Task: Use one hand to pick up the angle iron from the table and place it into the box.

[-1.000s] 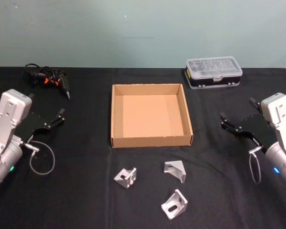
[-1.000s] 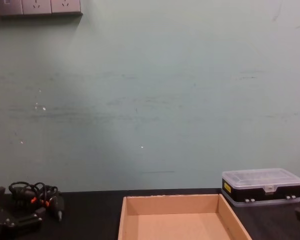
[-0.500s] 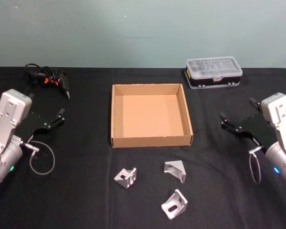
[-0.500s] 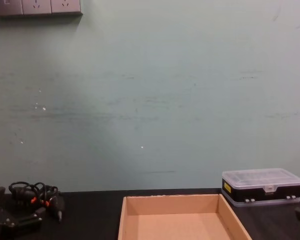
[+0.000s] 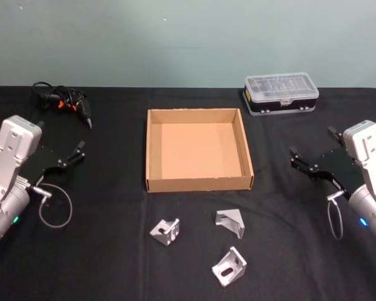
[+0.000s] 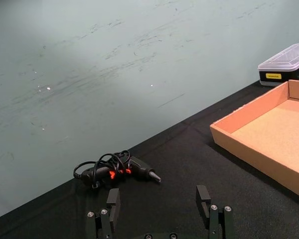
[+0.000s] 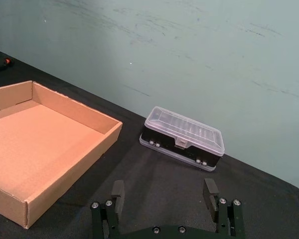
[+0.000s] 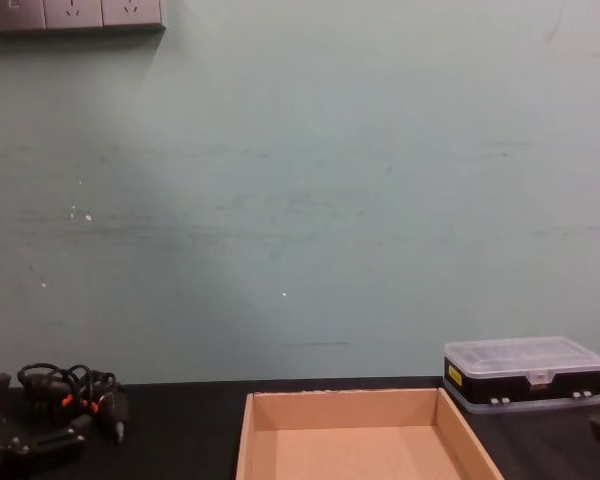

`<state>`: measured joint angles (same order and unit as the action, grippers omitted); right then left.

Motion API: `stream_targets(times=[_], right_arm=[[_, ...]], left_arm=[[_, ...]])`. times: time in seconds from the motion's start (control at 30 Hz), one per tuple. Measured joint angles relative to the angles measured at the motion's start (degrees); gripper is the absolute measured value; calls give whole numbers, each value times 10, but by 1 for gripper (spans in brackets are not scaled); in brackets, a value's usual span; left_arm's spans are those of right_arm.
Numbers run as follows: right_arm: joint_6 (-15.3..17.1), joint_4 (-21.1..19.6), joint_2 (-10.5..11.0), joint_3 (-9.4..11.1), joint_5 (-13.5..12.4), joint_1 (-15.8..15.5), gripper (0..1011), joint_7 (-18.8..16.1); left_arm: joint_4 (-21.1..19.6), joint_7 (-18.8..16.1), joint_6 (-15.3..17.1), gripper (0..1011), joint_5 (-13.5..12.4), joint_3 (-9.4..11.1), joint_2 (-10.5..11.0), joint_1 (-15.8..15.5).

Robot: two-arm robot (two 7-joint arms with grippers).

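Three silver angle irons lie on the black table (image 5: 113, 257) in front of the box: one at the left (image 5: 165, 231), one to its right (image 5: 230, 223), one nearest me (image 5: 229, 267). The tan cardboard box (image 5: 199, 185) sits open-topped and empty at the centre; its walls also show in the chest view (image 8: 345, 410) and both wrist views (image 6: 249, 112) (image 7: 74, 164). My left gripper (image 5: 61, 137) hovers open at the far left, well away from the irons (image 6: 158, 198). Far right of the box, my right gripper (image 5: 312, 143) is open too, holding nothing (image 7: 163, 190).
A clear-lidded plastic case with a black base (image 5: 281, 94) (image 7: 184, 137) (image 8: 523, 372) stands behind the box to the right. A black tool with coiled cable and orange marks (image 5: 62, 102) (image 6: 114, 169) lies at the back left. A wall rises right behind the table.
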<state>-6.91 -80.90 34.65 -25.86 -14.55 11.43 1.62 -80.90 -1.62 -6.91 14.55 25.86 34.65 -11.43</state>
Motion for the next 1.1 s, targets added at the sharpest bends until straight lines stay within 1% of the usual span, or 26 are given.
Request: stream_targets(times=[0.13,0.27,0.4,0.5,0.57,0.6,0.63,0.67,0.7,0.73,0.83,0.87,0.93,0.97,1.0,1.03,1.1], right_arm=[[2,-4,-1,7,-4,-4,1003,-6],[6,-16,2,19,-17,-13,1003,-21],[13,-39,9,32,-32,-25,1003,-37],[24,-72,23,47,-50,-40,1003,-57],[30,-86,29,53,-57,-46,1003,-66],[38,-102,36,60,-67,-53,1003,-76],[38,-102,36,60,-67,-53,1003,-76],[48,-117,44,67,-77,-58,1003,-86],[54,-124,47,70,-81,-60,1003,-91],[68,-139,56,77,-93,-65,1003,-104],[91,-161,70,87,-112,-71,1003,-124],[109,-176,79,94,-123,-74,1003,-136],[126,-189,87,99,-133,-76,1003,-149],[148,-204,97,105,-145,-78,1003,-162],[158,-211,102,107,-150,-79,1003,-169],[177,-225,111,111,-159,-81,1003,-181],[196,-237,120,114,-167,-82,1003,-193]], left_arm=[[0,0,0,1000,0,0,0,0],[0,0,0,1000,0,0,0,0],[0,0,0,1000,0,0,0,0],[0,0,0,1000,0,0,0,0],[0,0,0,1000,0,0,0,0],[0,0,0,1000,0,0,0,0],[0,0,0,1000,0,0,0,0],[0,0,0,1000,0,0,0,0],[0,0,0,1000,0,0,0,0],[0,0,0,1000,0,0,0,0],[0,0,0,1000,0,0,0,0],[0,0,0,1000,0,0,0,0],[0,0,0,1000,0,0,0,0],[0,0,0,1000,0,0,0,0],[0,0,0,1000,0,0,0,0],[0,0,0,1000,0,0,0,0],[0,0,0,1000,0,0,0,0]])
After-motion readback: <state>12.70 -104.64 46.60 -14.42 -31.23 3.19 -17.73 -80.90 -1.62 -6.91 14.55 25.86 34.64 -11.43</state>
